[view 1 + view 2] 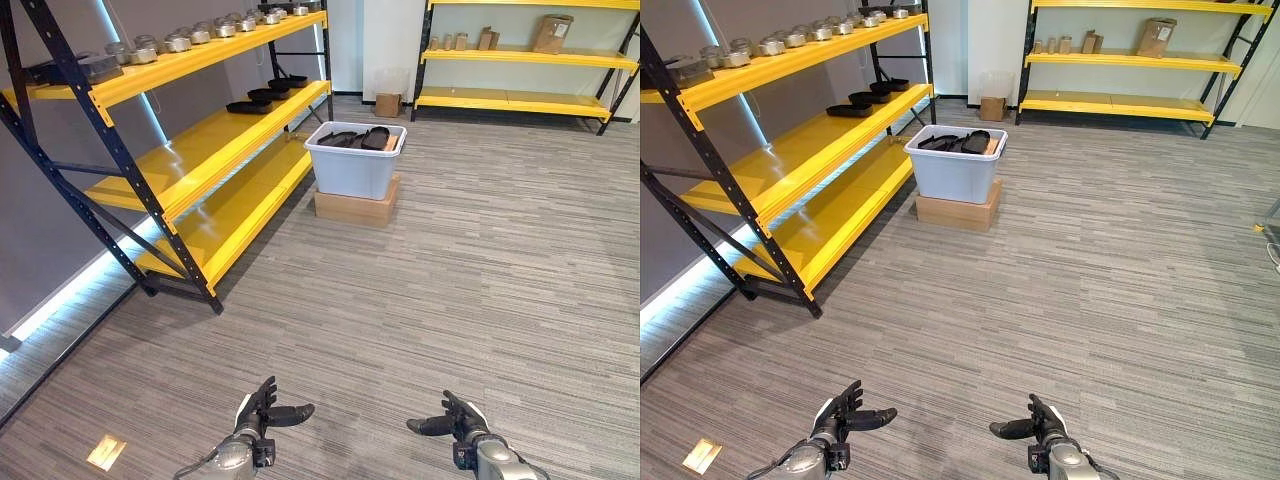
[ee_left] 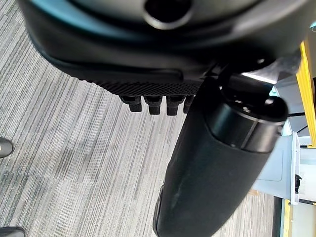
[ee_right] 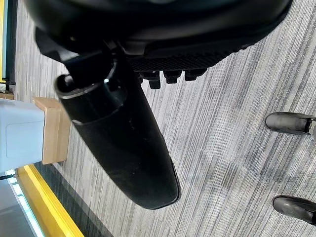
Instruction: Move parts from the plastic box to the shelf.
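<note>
**Stock at the plastic box: both hands empty, parts not yet on the move**

- Plastic box (image 1: 355, 160): pale grey tub, open at the top, standing on a low cardboard box (image 1: 355, 207) on the grey striped floor (image 1: 480, 270). This is the landmark for every entry below.
- Parts (image 1: 362, 138): dark, flat pieces lying inside the plastic box, heaped against its far rim.
- Shelf (image 1: 215, 140): yellow boards on a dark blue frame, just beside the plastic box on the robot's left. Its middle board carries more dark parts (image 1: 265, 95) in a row, level with the box and slightly beyond it. Its top board carries a row of metal tins (image 1: 185, 40).
- Second shelf (image 1: 520, 60): same yellow build, against the wall well beyond the plastic box, holding a few brown cartons (image 1: 551, 32). A small carton (image 1: 388, 104) sits on the floor beyond the box, near that wall.
- Left hand (image 1: 262, 408): well short of the plastic box, high above the floor, fingers loosely spread and thumb pointing inward, holding nothing.
- Right hand (image 1: 455, 417): likewise well short of the plastic box, alongside the left, fingers relaxed and thumb pointing inward, holding nothing.
- The robot's own dark feet (image 3: 290, 123): on the floor, seen past the right hand in the right wrist view, on the side away from the plastic box.
</note>
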Robot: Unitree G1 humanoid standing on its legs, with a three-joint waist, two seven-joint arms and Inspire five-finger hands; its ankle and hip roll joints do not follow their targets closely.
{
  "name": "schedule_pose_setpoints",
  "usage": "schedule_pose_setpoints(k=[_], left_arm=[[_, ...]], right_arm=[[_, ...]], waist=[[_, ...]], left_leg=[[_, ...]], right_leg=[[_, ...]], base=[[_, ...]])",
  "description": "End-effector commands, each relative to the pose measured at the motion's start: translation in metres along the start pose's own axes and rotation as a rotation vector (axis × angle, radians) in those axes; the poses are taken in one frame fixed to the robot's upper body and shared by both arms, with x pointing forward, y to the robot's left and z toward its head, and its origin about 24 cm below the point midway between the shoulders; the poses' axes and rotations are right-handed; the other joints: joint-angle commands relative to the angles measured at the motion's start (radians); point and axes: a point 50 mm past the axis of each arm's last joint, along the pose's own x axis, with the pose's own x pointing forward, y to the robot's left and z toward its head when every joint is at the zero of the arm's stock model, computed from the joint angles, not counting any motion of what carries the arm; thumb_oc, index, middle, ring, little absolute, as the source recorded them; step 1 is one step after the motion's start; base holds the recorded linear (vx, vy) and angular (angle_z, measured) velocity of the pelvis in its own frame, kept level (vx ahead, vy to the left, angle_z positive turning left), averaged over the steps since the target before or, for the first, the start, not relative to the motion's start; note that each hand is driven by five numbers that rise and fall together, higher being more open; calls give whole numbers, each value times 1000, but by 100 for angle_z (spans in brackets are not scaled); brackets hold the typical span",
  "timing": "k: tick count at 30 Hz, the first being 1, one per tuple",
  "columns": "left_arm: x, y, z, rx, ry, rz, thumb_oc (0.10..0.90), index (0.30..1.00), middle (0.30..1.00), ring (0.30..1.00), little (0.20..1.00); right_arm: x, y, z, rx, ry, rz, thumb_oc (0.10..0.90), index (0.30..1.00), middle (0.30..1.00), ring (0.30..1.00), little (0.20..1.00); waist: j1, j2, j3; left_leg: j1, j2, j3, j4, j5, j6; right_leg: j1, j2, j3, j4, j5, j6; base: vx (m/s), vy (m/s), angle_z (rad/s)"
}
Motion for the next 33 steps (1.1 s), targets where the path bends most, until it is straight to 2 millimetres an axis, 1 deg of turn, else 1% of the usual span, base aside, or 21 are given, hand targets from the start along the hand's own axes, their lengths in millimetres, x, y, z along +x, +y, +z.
schedule_pose_setpoints(k=[1, 11, 20, 24, 28, 30, 33], left_arm=[[14, 1, 41, 33, -131, -6, 900, 1000, 1000, 1000, 1000], [15, -1, 41, 42, -123, -8, 900, 1000, 1000, 1000, 1000], [16, -4, 40, -4, -116, -15, 900, 1000, 1000, 1000, 1000], [16, -3, 40, 5, -113, -10, 900, 1000, 1000, 1000, 1000], [17, -3, 42, 6, -120, -9, 900, 1000, 1000, 1000, 1000], [17, -2, 47, 5, -136, -8, 900, 1000, 1000, 1000, 1000], [17, -1, 56, -10, -165, -5, 900, 1000, 1000, 1000, 1000]], right_arm=[[5, 0, 41, -33, -152, 23, 900, 1000, 1000, 1000, 1000], [5, 1, 40, -31, -145, 31, 900, 1000, 1000, 1000, 1000], [5, -1, 36, -26, -131, 25, 900, 1000, 1000, 1000, 1000], [5, 0, 37, -39, -135, 26, 900, 1000, 1000, 1000, 1000], [5, -1, 41, -38, -146, 26, 900, 1000, 1000, 1000, 1000], [6, -2, 44, -34, -152, 26, 900, 1000, 1000, 1000, 1000], [7, -3, 45, -34, -142, 19, 900, 1000, 1000, 1000, 1000]], waist=[[-8, -29, -24], [-8, -29, -24], [-8, -27, -25], [-8, -28, -24], [-8, -28, -20], [-5, -30, -14], [7, -39, -3]], left_leg=[[-19, 18, -14, -5, -9, -28], [-18, 20, -14, -5, -9, -30], [-19, 19, -20, -5, -9, -31], [-19, 19, -23, -5, -8, -32], [-22, 20, -25, -5, -9, -30], [-24, 20, -26, -5, -8, -28], [-55, 9, -29, 34, -26, -11]], right_leg=[[69, -42, -18, 24, -119, 54], [70, -39, -17, 23, -118, 54], [74, -39, -25, 19, -117, 52], [74, -37, -25, 18, -119, 51], [70, -36, -24, 21, -122, 50], [64, -38, -24, 28, -124, 52], [34, -51, -16, 75, -131, 57]], base=[[0, 0, 0], [0, 0, 0], [0, 0, 0], [0, 0, 0], [0, 0, 0], [0, 0, 0], [-7, 84, 0]])
